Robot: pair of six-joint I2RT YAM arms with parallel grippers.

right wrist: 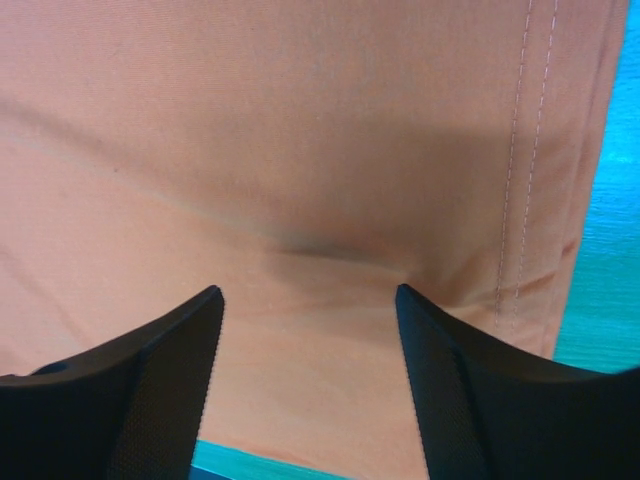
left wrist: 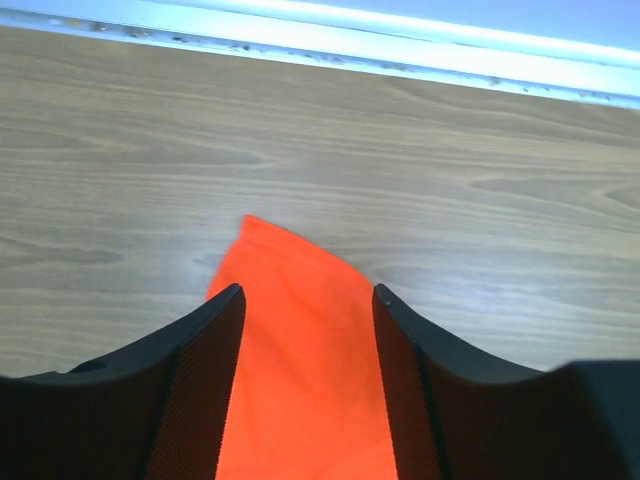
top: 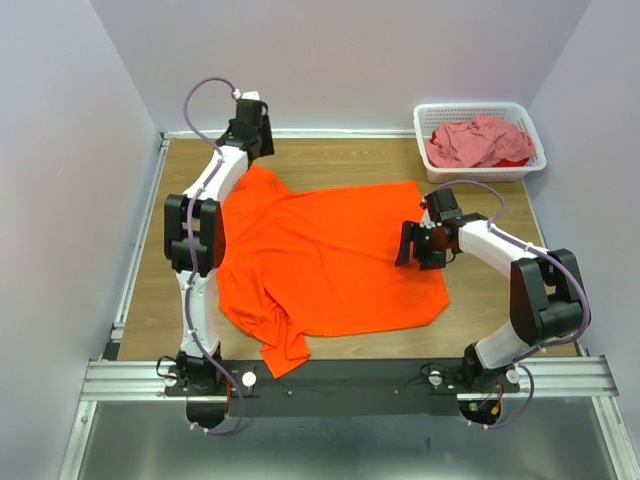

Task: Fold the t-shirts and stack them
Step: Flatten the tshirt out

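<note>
left gripper [left wrist: 308, 292] jaws apart, nothing clamped; a corner of the orange t-shirt [top: 330, 265] lies flat on the table [left wrist: 450, 180] under and between them. right gripper [right wrist: 310, 292] jaws apart above the shirt's hemmed edge. pink t-shirt [top: 475, 140] bunched in white basket [top: 432, 115], beyond the right gripper

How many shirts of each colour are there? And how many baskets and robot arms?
Orange shirt: 1
Pink shirt: 1
White basket: 1
Robot arms: 2, the left arm and the right arm
Total: 5
A bit of red cloth shows under the pink one, too hidden to count.
</note>
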